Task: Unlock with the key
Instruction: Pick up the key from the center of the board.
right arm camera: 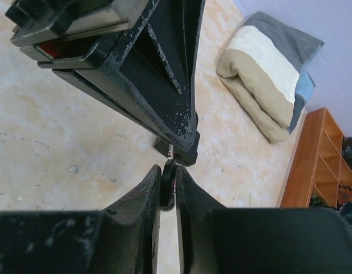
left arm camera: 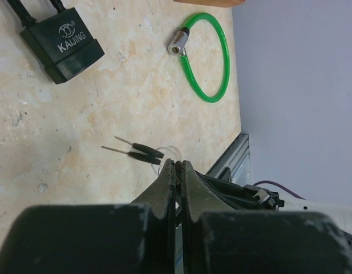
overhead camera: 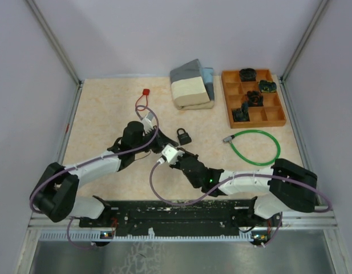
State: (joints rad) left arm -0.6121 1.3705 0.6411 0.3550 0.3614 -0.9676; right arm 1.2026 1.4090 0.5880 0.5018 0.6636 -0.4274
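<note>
The black padlock (overhead camera: 183,136) lies on the tabletop; in the left wrist view the padlock (left arm camera: 61,48) sits at the upper left. My two grippers meet just left of it. The right gripper (overhead camera: 163,149) (right arm camera: 168,168) is opening around the key's (right arm camera: 167,184) black head. The key's thin metal blade runs up into the tips of my left gripper (overhead camera: 157,141) (left arm camera: 177,164), whose jaws are shut on it. Two more black-headed keys (left arm camera: 138,151) on a clear ring show just past the left fingertips. A dark block behind the blade looks like the padlock (right arm camera: 186,154).
A green cable loop (overhead camera: 255,147) (left arm camera: 207,57) lies right of the padlock. Folded cloths (overhead camera: 191,85) (right arm camera: 267,80) sit at the back. A wooden compartment tray (overhead camera: 226,100) (right arm camera: 312,160) with dark parts stands at the back right. A red tag (overhead camera: 145,91) lies at the back left.
</note>
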